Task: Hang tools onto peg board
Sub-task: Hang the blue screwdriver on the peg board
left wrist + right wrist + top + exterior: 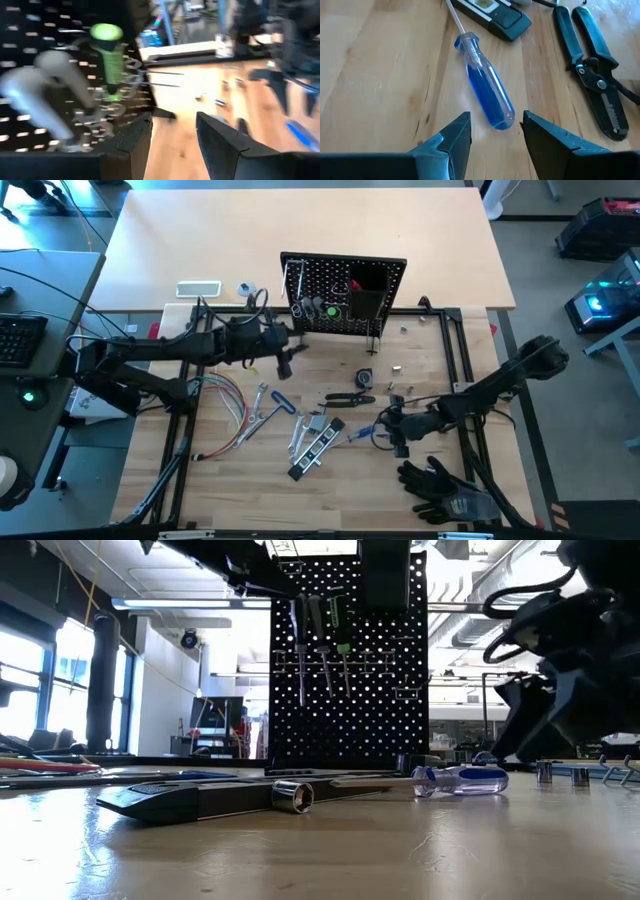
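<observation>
The peg board [345, 295] stands upright at the table's far middle. A green-handled driver [110, 60] and grey-handled tools [55, 95] hang from its front. My left gripper [285, 358] hovers open just left of and in front of the board, holding nothing. A blue-handled driver [487, 95] lies flat on the table. My right gripper [496, 119] is open low over the handle's butt end, with a finger on either side and neither touching it. Black pliers [592, 75], silver wrenches [300, 430] and a black-silver bar [318, 448] lie nearby.
Black gloves [445, 490] lie at the near right, in front of my right gripper. A bundle of coloured wires [225, 415] lies at the left. Small sockets [397, 367] are scattered before the board. A black bin [365, 298] sits on the board's front.
</observation>
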Controlling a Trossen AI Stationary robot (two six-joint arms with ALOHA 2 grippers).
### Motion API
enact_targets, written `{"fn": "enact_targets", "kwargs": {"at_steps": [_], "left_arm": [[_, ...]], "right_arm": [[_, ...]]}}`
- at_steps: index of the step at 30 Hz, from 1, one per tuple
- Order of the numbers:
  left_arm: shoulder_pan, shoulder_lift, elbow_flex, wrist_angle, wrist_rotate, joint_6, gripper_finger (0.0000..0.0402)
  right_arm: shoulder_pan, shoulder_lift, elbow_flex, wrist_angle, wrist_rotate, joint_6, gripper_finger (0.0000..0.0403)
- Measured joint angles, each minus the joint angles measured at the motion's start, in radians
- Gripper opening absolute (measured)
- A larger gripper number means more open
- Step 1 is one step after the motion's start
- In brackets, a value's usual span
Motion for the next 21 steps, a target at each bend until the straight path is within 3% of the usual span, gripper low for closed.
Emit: {"fn": "enact_targets", "kwargs": {"at_steps": [11,16,21], "left_arm": [[-0.126,0.013,0.001,-0.042,0.010,0.009,0.0149],[-0.159,0.029,0.001,-0.040,0.010,0.009,0.0149],[-0.182,0.045,0.001,-0.051,0.010,0.007,0.0149]], "right_arm": [[-0.035,0.119,-0.036,0.162,0.000,-0.094,0.0172],[-0.072,0.217,-0.036,0.275,-0.064,-0.095,0.0171],[-0.080,0.293,-0.035,0.365,-0.078,-0.090,0.0130]]}}
